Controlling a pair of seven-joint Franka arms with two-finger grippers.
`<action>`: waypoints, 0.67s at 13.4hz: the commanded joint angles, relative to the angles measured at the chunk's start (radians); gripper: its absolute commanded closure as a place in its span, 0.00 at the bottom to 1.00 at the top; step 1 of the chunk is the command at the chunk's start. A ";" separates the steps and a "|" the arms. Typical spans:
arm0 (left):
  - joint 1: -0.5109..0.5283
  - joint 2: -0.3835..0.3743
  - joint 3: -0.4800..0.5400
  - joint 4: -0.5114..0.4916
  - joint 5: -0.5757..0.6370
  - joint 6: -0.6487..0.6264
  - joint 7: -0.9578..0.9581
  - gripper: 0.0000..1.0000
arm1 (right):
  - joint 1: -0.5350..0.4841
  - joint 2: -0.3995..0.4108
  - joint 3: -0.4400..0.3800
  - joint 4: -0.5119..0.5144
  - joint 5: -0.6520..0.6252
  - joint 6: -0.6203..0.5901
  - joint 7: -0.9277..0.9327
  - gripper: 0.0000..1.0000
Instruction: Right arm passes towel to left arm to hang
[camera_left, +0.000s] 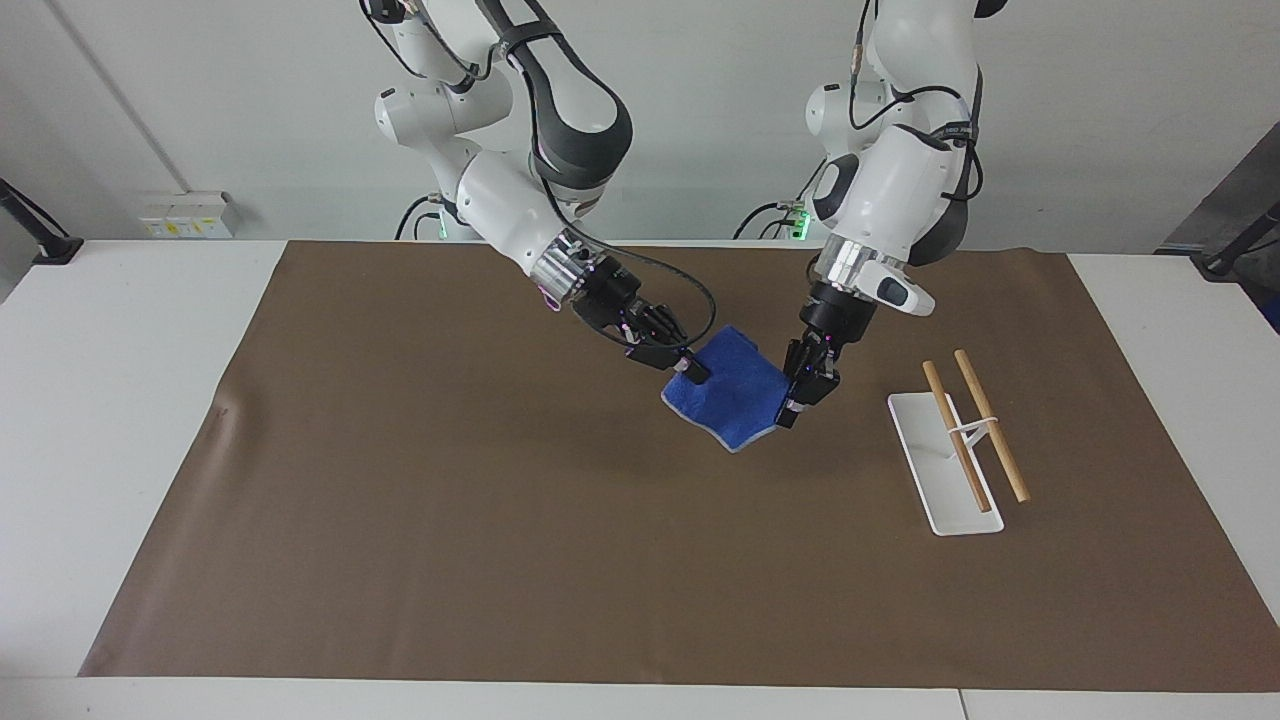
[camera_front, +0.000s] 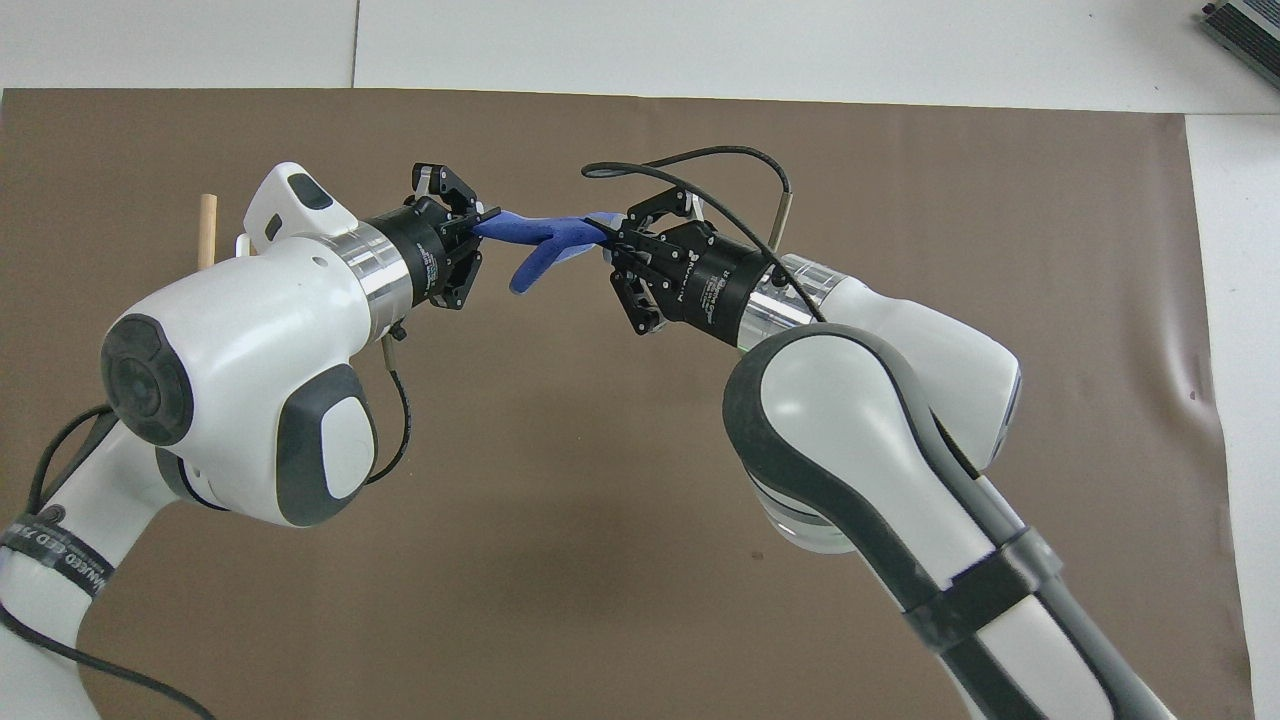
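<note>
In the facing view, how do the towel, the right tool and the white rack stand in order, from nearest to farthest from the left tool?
1. The towel: gripped by the left tool at its edge.
2. The right tool: gripping the towel's opposite edge.
3. The white rack: on the mat, toward the left arm's end of the table.
</note>
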 joint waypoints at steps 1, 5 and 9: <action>-0.004 0.001 0.005 -0.006 -0.009 0.017 0.036 1.00 | 0.004 0.008 0.002 0.010 0.023 0.022 0.008 1.00; 0.001 0.005 0.012 0.006 -0.009 0.021 0.096 1.00 | 0.004 0.006 0.001 0.007 0.010 0.025 -0.010 0.53; 0.012 0.030 0.031 0.052 -0.011 0.015 0.259 1.00 | 0.003 0.003 -0.001 -0.041 0.004 0.096 -0.288 0.00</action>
